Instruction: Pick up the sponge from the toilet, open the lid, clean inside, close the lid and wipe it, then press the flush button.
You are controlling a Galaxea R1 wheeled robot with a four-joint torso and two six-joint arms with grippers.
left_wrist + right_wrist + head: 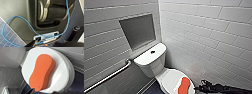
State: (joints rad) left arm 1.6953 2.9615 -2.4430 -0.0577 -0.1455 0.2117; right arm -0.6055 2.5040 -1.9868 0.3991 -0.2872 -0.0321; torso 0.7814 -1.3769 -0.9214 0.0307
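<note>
The orange-red sponge (184, 85) (42, 72) lies flat on the shut white lid (170, 78) (60, 70) of the toilet (150, 62). On the tank top sits the small dark flush button (152, 52). My right gripper (202, 86) hovers just right of the sponge, open and apart from it, holding nothing. In the left wrist view there is the robot's own dark base (52, 13) with a blue cable (16, 17). My left gripper is open and holds nothing.
The toilet stands in a corner of white tiled walls. A metal grab bar (109, 75) runs along the left wall below a grey recessed niche (137, 30). Dark blue tiled floor (154, 88) (7, 37) lies around the bowl.
</note>
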